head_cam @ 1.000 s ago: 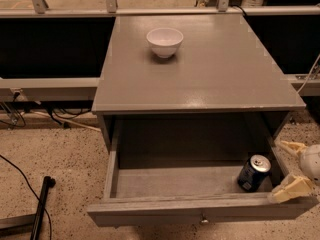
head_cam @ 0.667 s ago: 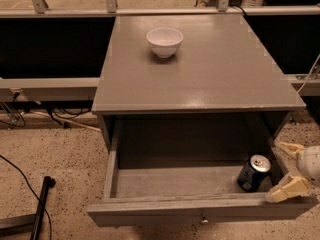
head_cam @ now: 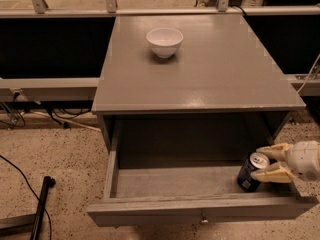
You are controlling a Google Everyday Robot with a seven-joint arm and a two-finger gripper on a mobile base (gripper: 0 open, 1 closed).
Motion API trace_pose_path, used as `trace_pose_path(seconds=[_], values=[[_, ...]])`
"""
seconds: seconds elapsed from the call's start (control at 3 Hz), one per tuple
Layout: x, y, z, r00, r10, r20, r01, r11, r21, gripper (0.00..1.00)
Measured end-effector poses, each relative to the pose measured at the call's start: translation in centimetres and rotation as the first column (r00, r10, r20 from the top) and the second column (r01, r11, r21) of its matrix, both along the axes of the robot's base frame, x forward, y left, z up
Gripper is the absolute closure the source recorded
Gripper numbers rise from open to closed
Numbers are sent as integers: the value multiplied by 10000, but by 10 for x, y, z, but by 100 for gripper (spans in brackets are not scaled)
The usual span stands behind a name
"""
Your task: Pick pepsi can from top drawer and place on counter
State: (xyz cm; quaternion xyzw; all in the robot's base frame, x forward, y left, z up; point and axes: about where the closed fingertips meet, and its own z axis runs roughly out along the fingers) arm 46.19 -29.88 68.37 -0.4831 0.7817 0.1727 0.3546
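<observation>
Top drawer [head_cam: 150, 211] stands pulled out below the worktop [head_cam: 210, 79], small knob [head_cam: 202, 219] on its front panel. Pepsi can [head_cam: 249, 175] upright inside, at the drawer's right end near the front, silver top showing. Tool [head_cam: 260, 163] reaches in from the right at can height. Its two cream fingers [head_cam: 274, 151] are spread wide, one past the can's far side, one against its near side, not clamped. White bowl [head_cam: 164, 41] sits toward the back of the worktop.

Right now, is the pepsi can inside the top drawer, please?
Inside: the pepsi can sits in the top drawer, right front corner, gripper beside it.
</observation>
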Motion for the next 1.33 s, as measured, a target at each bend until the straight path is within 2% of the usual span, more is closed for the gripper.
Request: trace_pose_path(seconds=[0.67,1.0,1.33], values=[[-3,1,-21,9998,-141,-168,144,9997,184,81],[-3,1,-20,9998,-141,-167,144,9997,184,100],[-2,6,39,9970,180,755,-242,9964,819,100]])
